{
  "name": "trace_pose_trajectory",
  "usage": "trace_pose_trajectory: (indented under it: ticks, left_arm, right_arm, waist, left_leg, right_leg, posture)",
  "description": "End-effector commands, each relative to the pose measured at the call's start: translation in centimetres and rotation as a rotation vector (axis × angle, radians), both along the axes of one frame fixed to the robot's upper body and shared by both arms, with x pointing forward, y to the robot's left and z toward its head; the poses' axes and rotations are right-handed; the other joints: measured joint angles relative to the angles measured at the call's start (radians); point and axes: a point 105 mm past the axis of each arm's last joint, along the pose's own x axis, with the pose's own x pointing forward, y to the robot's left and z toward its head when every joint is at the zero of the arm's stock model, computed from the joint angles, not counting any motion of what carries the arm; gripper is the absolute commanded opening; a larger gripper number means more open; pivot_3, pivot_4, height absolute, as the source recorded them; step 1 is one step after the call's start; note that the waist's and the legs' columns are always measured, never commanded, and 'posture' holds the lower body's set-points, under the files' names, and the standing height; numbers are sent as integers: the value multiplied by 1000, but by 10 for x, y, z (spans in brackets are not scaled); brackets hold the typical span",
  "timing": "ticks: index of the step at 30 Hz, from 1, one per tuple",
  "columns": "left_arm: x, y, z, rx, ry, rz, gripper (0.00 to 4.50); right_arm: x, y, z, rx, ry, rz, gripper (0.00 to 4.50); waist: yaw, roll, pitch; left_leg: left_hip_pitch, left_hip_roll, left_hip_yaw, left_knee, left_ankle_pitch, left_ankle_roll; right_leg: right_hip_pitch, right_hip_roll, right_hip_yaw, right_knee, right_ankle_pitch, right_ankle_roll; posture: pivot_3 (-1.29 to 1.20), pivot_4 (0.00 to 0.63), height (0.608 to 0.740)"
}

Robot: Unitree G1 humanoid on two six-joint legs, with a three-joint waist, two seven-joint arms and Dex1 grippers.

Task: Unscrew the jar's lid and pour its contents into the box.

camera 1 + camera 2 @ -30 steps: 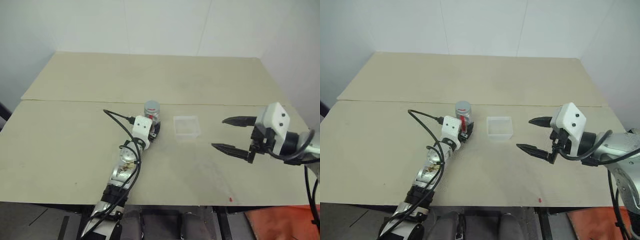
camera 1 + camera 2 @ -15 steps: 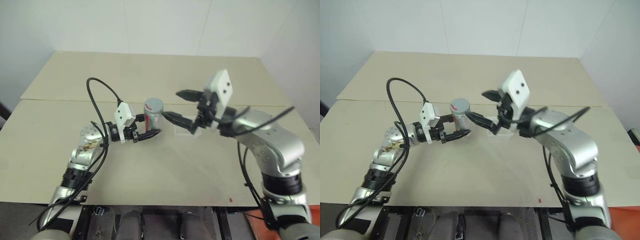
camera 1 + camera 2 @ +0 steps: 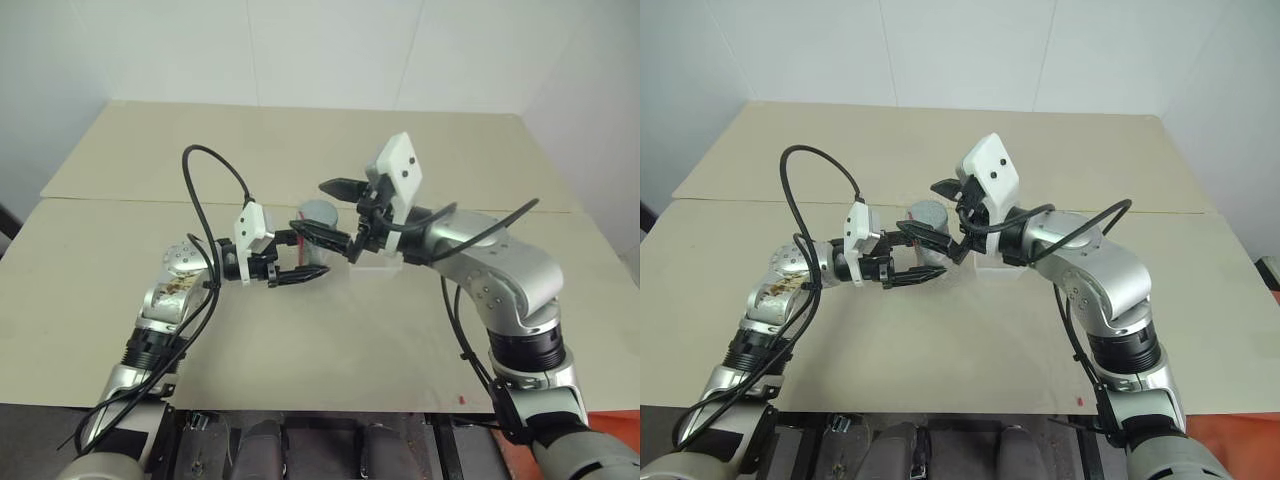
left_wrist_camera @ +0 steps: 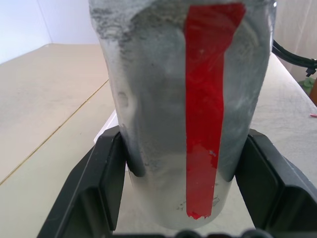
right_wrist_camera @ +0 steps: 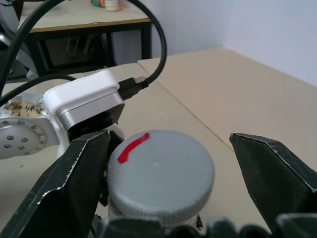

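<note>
The jar (image 4: 148, 99), silvery-grey with a vertical red stripe, is held upright above the table, and my left gripper (image 3: 298, 256) is shut on its lower body from the left. Its grey lid (image 5: 161, 171) faces up with a red mark on top. My right gripper (image 3: 328, 211) is open at lid height, one finger on each side of the lid and neither touching it. The clear box (image 3: 379, 263) lies on the table just right of the jar, partly behind my right wrist. The label hides the contents.
The beige table (image 3: 330, 330) has a seam running across it behind the jar, and walls close it off at the back. A black cable (image 3: 200, 170) loops up from my left wrist. A small red spot (image 3: 461, 399) marks the table's front right.
My left gripper lifted the jar off the table and turned to point right. My right gripper swept in from the right and now straddles the lid.
</note>
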Motion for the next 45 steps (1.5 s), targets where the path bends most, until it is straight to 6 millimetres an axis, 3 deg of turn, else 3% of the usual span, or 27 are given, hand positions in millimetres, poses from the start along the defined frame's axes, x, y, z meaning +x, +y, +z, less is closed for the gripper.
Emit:
trace_pose_trajectory:
  ticks: [1, 3, 6, 9, 11, 16, 30, 37, 42, 45]
  left_arm:
    - [-1, -3, 16, -17, -61, -19, 2854]
    - [-1, -2, 16, -17, -62, -20, 2854]
    - [-2, -2, 16, -18, -62, -24, 2854]
    - [-3, -2, 14, -17, -58, -26, 2854]
    - [-4, -2, 14, -19, -57, -27, 2854]
    - [-7, -3, 17, -29, -57, -54, 2854]
    - [-55, -17, 43, -49, -108, -431, 2854]
    - [-62, -17, 45, -30, -117, -473, 2854]
    - [-58, -14, 41, -25, -102, -430, 2854]
    - [-54, -8, 38, -20, -89, -390, 2854]
  right_arm:
    - [-3, 2, 13, 13, -39, 14, 4500]
    - [-2, 2, 13, 13, -36, 14, 4500]
    - [-1, 2, 14, 16, -36, 14, 3905]
    - [-3, 1, 15, 20, -37, 25, 2922]
    - [-5, 1, 14, 20, -34, 33, 2794]
    - [-10, 1, 11, 11, -21, 78, 2794]
    - [-53, -3, 10, -34, 45, 667, 2794]
    - [-50, -2, 5, -51, 40, 709, 2794]
    - [-41, -2, 8, -17, 16, 613, 4404]
    - [-33, -6, 10, 1, 2, 530, 4475]
  waist:
    - [0, 0, 0]
    - [0, 0, 0]
    - [0, 0, 0]
    - [-1, 0, 0]
    - [0, 0, 0]
    - [0, 0, 0]
    - [0, 0, 0]
    - [1, 0, 0]
    - [1, 0, 0]
    - [1, 0, 0]
  left_leg:
    - [0, 0, 0, 0, 0, 0]
    - [0, 0, 0, 0, 0, 0]
    - [0, 0, 0, 0, 0, 0]
    - [0, 0, 0, 0, 0, 0]
    - [0, 0, 0, 0, 0, 0]
    - [0, 0, -1, 0, 0, 0]
    - [-1, 0, -2, 0, 0, 0]
    - [-1, 0, -2, 0, 0, 0]
    - [-1, 0, -3, 0, 0, 0]
    - [-1, 0, -3, 0, 0, 0]
  right_leg:
    - [0, 0, 0, 0, 0, 0]
    - [0, 0, 0, 0, 0, 0]
    - [0, 0, 0, 0, 0, 0]
    - [0, 0, 0, 0, 0, 0]
    - [0, 0, 0, 0, 0, 0]
    - [0, 0, 0, 0, 0, 0]
    - [0, 0, -1, -1, 0, 0]
    - [0, 0, -1, -1, 0, 0]
    - [0, 0, -1, 0, 0, 0]
    - [0, 0, -1, 0, 0, 0]
  posture:
    - [0, 150, 740]
    - [0, 150, 740]
    - [0, 150, 740]
    - [0, 150, 740]
    - [0, 150, 740]
    - [0, 150, 740]
    - [0, 150, 740]
    - [0, 150, 740]
    - [0, 150, 740]
    - [0, 150, 740]
